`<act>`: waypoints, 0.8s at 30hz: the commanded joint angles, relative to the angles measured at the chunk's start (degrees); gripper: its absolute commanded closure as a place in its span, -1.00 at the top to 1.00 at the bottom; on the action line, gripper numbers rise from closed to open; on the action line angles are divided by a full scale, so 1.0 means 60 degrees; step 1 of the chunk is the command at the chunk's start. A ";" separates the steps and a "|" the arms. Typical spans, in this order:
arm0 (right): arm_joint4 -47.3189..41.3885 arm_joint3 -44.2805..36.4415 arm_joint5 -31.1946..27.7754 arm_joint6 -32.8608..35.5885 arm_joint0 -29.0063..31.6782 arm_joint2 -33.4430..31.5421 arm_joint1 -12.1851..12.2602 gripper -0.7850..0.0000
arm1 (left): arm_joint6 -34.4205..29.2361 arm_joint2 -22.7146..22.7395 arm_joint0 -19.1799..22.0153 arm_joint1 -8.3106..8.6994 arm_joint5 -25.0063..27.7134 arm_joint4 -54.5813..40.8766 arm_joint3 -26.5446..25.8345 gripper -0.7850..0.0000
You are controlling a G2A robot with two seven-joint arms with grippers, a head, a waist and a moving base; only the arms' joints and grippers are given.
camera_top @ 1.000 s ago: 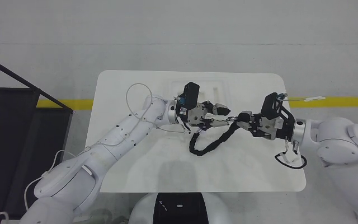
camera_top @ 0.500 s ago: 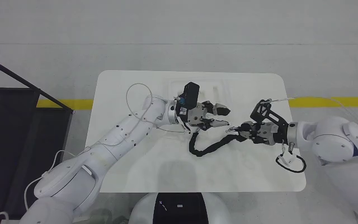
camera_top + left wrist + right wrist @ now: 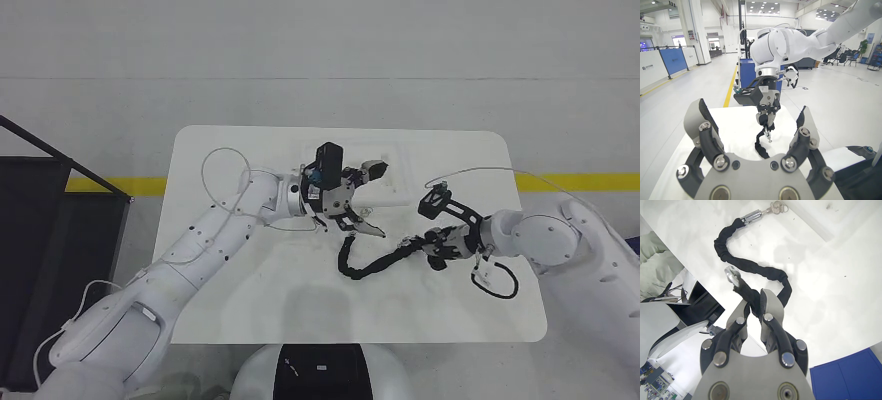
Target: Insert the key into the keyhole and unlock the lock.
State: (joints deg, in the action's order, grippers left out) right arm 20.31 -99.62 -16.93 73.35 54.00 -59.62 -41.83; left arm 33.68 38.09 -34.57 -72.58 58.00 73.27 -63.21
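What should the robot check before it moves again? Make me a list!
1. The key sits in the lock cylinder: ok.
2. The right gripper is shut on the chain: ok.
3. The left gripper is open and empty: ok.
4. The chain's metal end is out of the lock cylinder: ok, they are apart.
5. The key is turned all the way: cannot tell.
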 commanded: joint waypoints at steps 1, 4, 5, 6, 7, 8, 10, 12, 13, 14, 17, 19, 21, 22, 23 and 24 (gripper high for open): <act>-0.0204 0.0247 -0.0033 0.0032 -0.0191 0.0195 -0.0074 -0.03 | -0.0353 0.0273 -0.0069 0.0126 0.0001 -0.0022 -0.0134 1.00; -0.0471 0.0573 -0.0182 0.0049 -0.0388 0.0365 -0.0151 0.77 | -0.0919 0.0618 -0.0163 0.0321 0.0001 -0.0153 -0.0387 1.00; -0.0610 0.0661 -0.0252 -0.0052 -0.0422 0.0360 -0.0168 0.92 | -0.1145 0.0713 -0.0189 0.0392 0.0001 -0.0201 -0.0479 1.00; -0.0758 0.0740 -0.0339 -0.0155 -0.0437 0.0326 -0.0176 1.00 | -0.1378 0.0801 -0.0210 0.0464 0.0001 -0.0279 -0.0579 1.00; -0.0828 0.0806 -0.0434 -0.0229 -0.0444 0.0267 -0.0171 1.00 | -0.1583 0.0868 -0.0239 0.0535 0.0001 -0.0393 -0.0709 1.00; -0.1016 0.0859 -0.0564 -0.0390 -0.0421 0.0169 -0.0164 1.00 | -0.1815 0.0932 -0.0262 0.0609 0.0001 -0.0492 -0.0833 1.00; -0.1377 0.0973 -0.0967 -0.0734 -0.0327 -0.0151 -0.0117 1.00 | -0.2308 0.1052 -0.0297 0.0762 0.0001 -0.0716 -0.1046 1.00; -0.1666 0.0962 -0.1438 -0.1107 -0.0167 -0.0534 -0.0048 1.00 | -0.2851 0.1119 -0.0280 0.0915 0.0001 -0.0947 -0.1238 1.00; -0.1721 0.0993 -0.1658 -0.1264 -0.0071 -0.0760 -0.0001 1.00 | -0.3123 0.1126 -0.0261 0.0987 0.0001 -0.1089 -0.1334 1.00; -0.1666 0.0968 -0.1819 -0.1446 0.0024 -0.1002 0.0049 1.00 | -0.3391 0.1121 -0.0224 0.1059 0.0001 -0.1231 -0.1445 1.00; -0.1662 0.0840 -0.2621 -0.2360 0.0473 -0.1792 0.0184 1.00 | -0.4137 0.1057 -0.0095 0.1279 0.0001 -0.1736 -0.1693 1.00; -0.1617 0.0724 -0.3195 -0.3090 0.0840 -0.2340 0.0261 1.00 | -0.4556 0.0974 0.0012 0.1431 0.0001 -0.2127 -0.1825 1.00; -0.1615 0.0716 -0.3618 -0.3811 0.1249 -0.2887 0.0327 1.00 | -0.4991 0.0877 0.0127 0.1591 0.0001 -0.2509 -0.1968 1.00; -0.1514 0.0729 -0.3763 -0.4272 0.1433 -0.3221 0.0356 1.00 | -0.5210 0.0850 0.0179 0.1676 0.0001 -0.2708 -0.2018 1.00; -0.1408 0.0705 -0.3892 -0.4745 0.1661 -0.3531 0.0378 1.00 | -0.5417 0.0835 0.0227 0.1763 0.0001 -0.2916 -0.2081 1.00; -0.1299 0.0675 -0.4007 -0.5167 0.1902 -0.3826 0.0397 1.00 | -0.5582 0.0843 0.0264 0.1852 0.0001 -0.3134 -0.2158 1.00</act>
State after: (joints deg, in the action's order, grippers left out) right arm 11.74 -95.38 -40.20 46.00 63.70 -80.15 -39.57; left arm 1.58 43.12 -33.26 -62.12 58.00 56.13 -75.66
